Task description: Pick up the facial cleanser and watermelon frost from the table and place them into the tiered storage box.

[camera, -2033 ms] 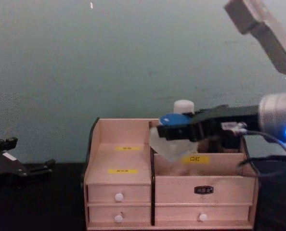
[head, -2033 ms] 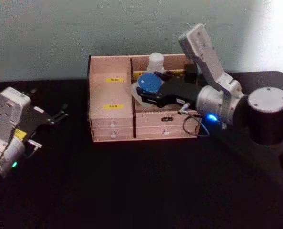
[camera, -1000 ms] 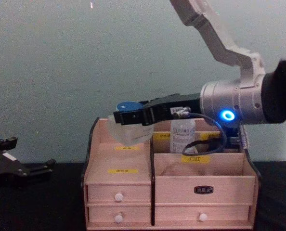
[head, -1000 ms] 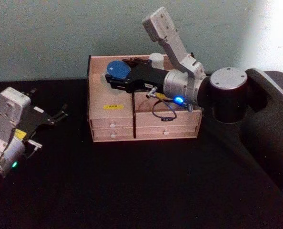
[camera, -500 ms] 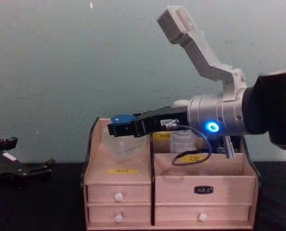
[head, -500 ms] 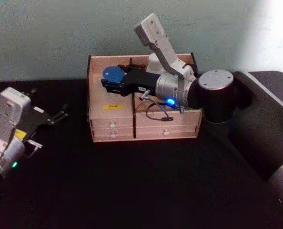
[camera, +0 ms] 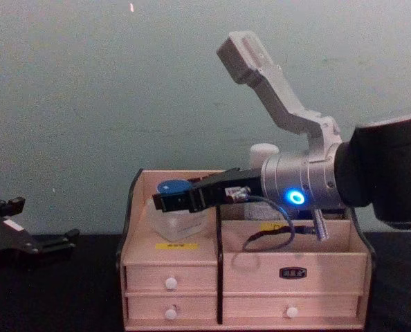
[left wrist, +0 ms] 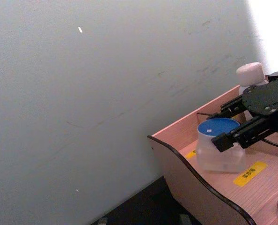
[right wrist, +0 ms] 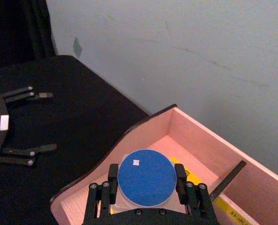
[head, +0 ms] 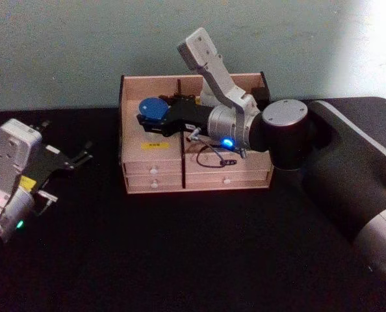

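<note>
Right gripper [right wrist: 146, 197] clamped the blue-lidded jar [right wrist: 147, 177], lowered into the tiered storage box's [head: 151, 159] back-left compartment. Placing step; next likely release and retract. Left gripper [head: 82, 155] idle, jaws apart, near table's left edge.

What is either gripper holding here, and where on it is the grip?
The right gripper holds a blue-lidded jar, fingers clamped on opposite sides just under the lid. The left gripper is open and holds nothing.

Right arm reaches forward and to the left, silver wrist lit blue, white forearm link angled up behind it. Black right gripper [head: 153, 116] held level, jaws closed on a blue-lidded translucent jar [head: 152, 108]. Left arm parked at far left, black left gripper [head: 84, 154] with jaws spread.
</note>
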`<action>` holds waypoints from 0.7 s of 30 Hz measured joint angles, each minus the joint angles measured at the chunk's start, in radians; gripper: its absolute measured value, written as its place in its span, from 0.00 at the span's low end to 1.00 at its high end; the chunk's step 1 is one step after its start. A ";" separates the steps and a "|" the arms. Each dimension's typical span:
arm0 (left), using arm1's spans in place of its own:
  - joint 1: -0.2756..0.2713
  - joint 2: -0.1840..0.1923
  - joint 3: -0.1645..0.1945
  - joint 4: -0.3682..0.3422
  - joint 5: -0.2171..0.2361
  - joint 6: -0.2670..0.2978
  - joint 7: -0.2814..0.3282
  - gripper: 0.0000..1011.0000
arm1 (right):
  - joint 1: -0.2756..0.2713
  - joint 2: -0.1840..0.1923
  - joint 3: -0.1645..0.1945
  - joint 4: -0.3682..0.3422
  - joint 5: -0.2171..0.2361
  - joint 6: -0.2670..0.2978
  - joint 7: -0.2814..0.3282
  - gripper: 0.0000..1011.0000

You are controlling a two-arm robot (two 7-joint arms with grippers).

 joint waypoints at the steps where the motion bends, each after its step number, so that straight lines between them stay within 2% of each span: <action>1: 0.000 0.000 0.000 0.000 0.000 0.000 0.000 0.99 | 0.001 -0.001 0.000 0.004 -0.002 -0.001 0.000 0.71; 21: 0.000 0.000 0.000 0.000 0.000 0.000 0.000 0.99 | 0.004 -0.009 0.003 0.022 -0.016 -0.003 -0.002 0.73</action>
